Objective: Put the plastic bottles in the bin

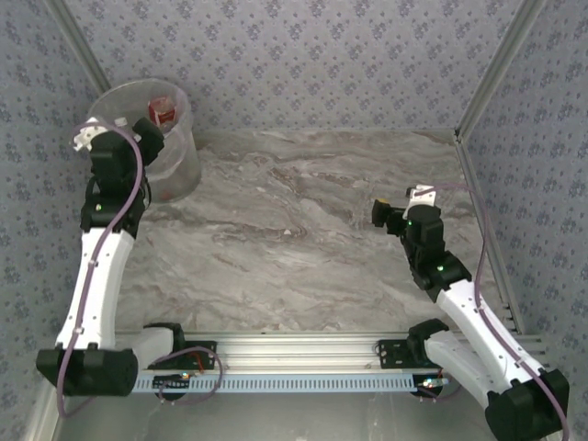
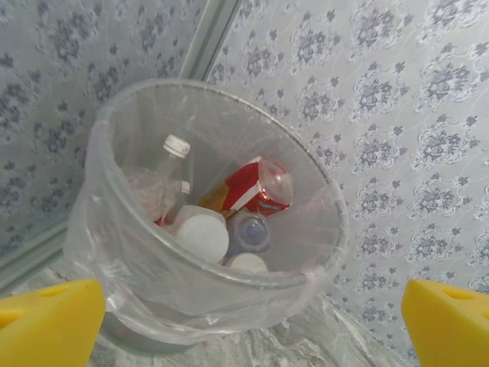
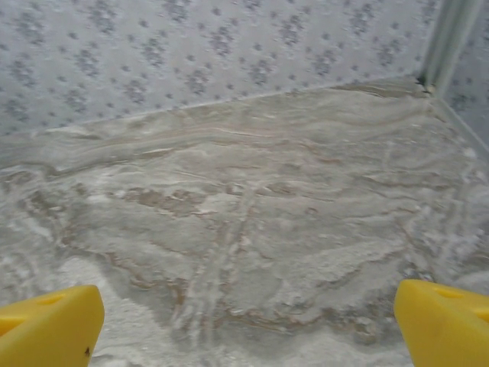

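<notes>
While hanging over the bin [image 1: 179, 156] in the far left corner, spreads the left gripper [image 2: 252, 313] wide, holding nothing, likely for dropping things straight in. Shows the plastic bottles [image 2: 256, 187] piled inside. Holds the right gripper [image 3: 248, 321] wide and empty above the table [image 3: 244, 206], right side.

The plastic bottles [image 2: 256, 191] lie jumbled inside the bag-lined translucent bin [image 2: 145, 115].

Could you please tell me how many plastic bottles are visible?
5, all in the round translucent plastic bin: white-capped bottle left, red-labelled bottle right, three end-on bottles in front. More may be hidden beneath.
</notes>
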### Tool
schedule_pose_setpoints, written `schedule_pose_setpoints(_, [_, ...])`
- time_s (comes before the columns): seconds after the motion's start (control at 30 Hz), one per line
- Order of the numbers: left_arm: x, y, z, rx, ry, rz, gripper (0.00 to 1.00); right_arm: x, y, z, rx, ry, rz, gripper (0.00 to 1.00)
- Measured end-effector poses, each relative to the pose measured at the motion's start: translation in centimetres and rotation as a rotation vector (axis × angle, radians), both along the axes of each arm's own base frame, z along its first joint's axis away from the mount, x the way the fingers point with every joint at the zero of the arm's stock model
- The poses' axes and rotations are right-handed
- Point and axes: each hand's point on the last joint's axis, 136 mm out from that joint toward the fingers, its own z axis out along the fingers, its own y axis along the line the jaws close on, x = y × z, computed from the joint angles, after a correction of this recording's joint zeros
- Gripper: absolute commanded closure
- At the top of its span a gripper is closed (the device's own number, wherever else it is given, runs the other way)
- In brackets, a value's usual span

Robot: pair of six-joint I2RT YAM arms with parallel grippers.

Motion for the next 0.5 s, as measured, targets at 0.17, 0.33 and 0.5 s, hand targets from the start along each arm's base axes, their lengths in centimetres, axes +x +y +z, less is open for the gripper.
schedule_pose_setpoints(0.17, [-1.8, 0.9, -4.9, 0.061, 0.067, 0.012, 0.01, 0.0, -2.7, -1.9, -0.021, 0.031, -0.081, 0.0])
schedule_pose_setpoints(0.33, [-2.3, 2.0, -13.8, 0.123, 0.198, 0.02, 0.01, -0.3, -5.1, -4.9, -0.044, 0.057, -0.147, 0.0])
schedule_pose_setpoints(0.5, [-2.6, 2.1, -23.5, 0.196, 0.368, -0.034, 0.01, -0.3, -7.3, -7.7, -0.065, 0.101, -0.205, 0.0])
